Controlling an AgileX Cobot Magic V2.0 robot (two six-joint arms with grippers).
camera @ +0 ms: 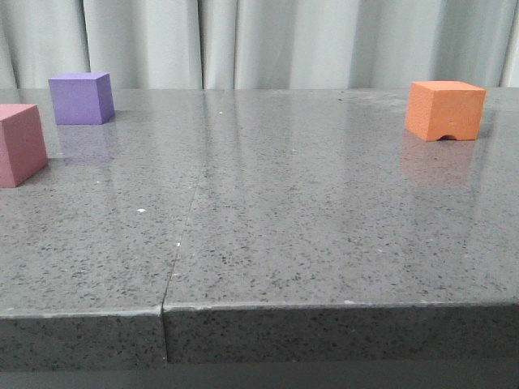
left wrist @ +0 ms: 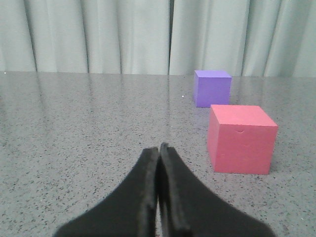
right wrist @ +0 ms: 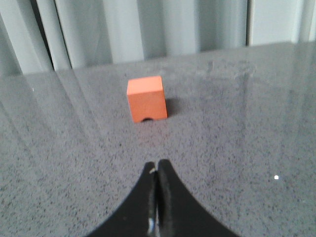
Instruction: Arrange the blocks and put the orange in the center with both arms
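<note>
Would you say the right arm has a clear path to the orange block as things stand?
Probably yes: the orange block stands alone on bare table ahead of the right tool, whose fingers are shut and must open first.

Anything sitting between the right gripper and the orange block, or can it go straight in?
Nothing visible is in the way. In the right wrist view, only bare tabletop lies between the right gripper, fingers shut together, and the orange block. The purple block and pink block sit far off on the left side.

Two blocks (camera: 49,121) left, orange (camera: 444,109) right
</note>
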